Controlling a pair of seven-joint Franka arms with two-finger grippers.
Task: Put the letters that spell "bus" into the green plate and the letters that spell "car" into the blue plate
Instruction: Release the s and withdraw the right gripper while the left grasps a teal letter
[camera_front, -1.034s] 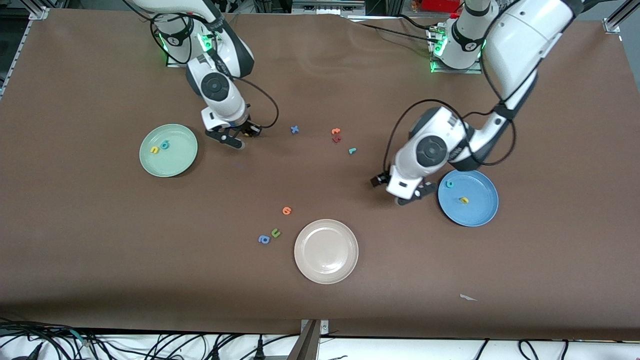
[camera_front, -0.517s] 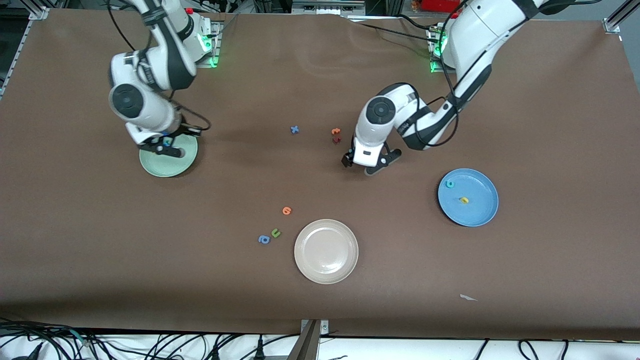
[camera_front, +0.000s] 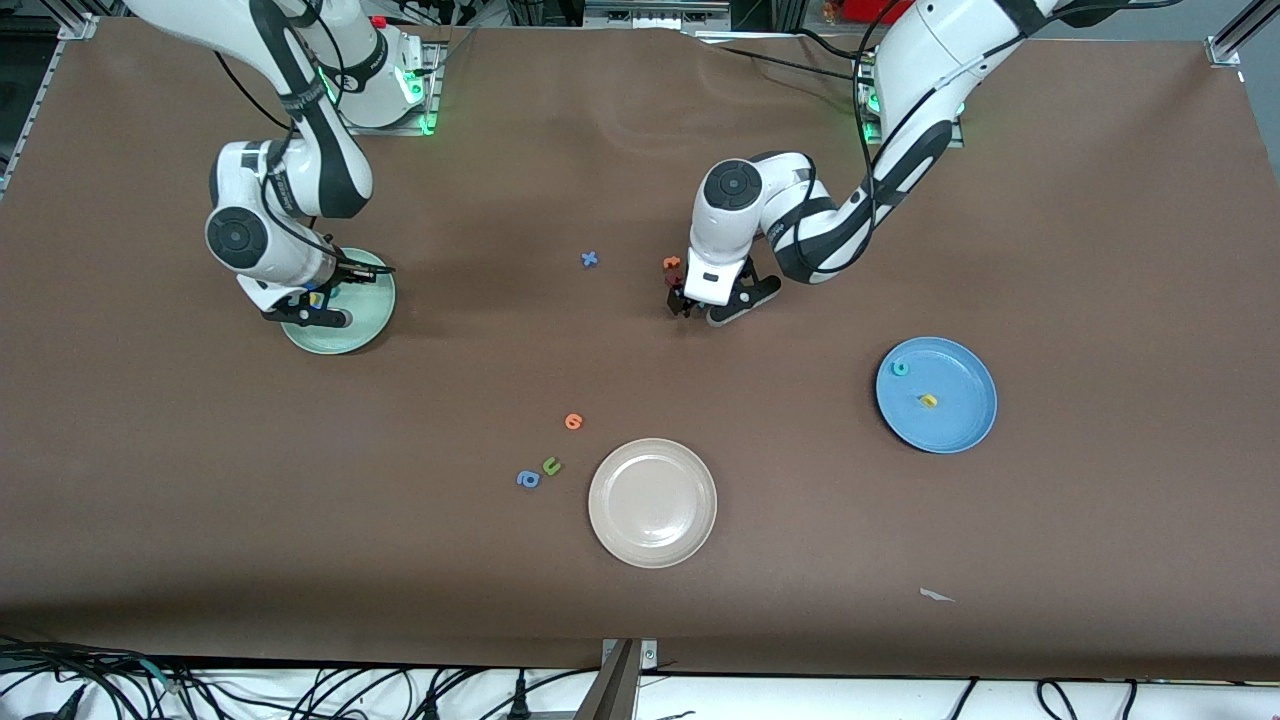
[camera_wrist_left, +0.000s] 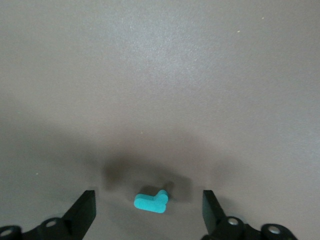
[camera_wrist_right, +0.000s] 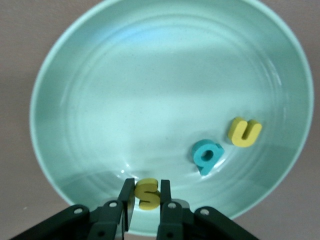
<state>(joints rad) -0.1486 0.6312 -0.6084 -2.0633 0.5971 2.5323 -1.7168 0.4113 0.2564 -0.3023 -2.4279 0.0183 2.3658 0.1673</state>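
Right gripper (camera_wrist_right: 146, 200): over the round pale mint-green plate (camera_wrist_right: 100, 100), fingers pinching the small yellow foam "s" (camera_wrist_right: 148, 193)
In that plate: teal foam "b" (camera_wrist_right: 207, 156) and yellow foam "u" (camera_wrist_right: 244, 132), lying under the gripper
Left gripper (camera_wrist_left: 149, 212): low over the brown table (camera_wrist_left: 160, 75), fingers spread either side of the small teal foam "r" (camera_wrist_left: 151, 201); contact with it looks unlikely, hard to confirm
Round medium-blue plate (camera_front: 960, 420): well apart from the left gripper, holding a teal "c" (camera_front: 899, 368) and a yellow "a" (camera_front: 928, 401)
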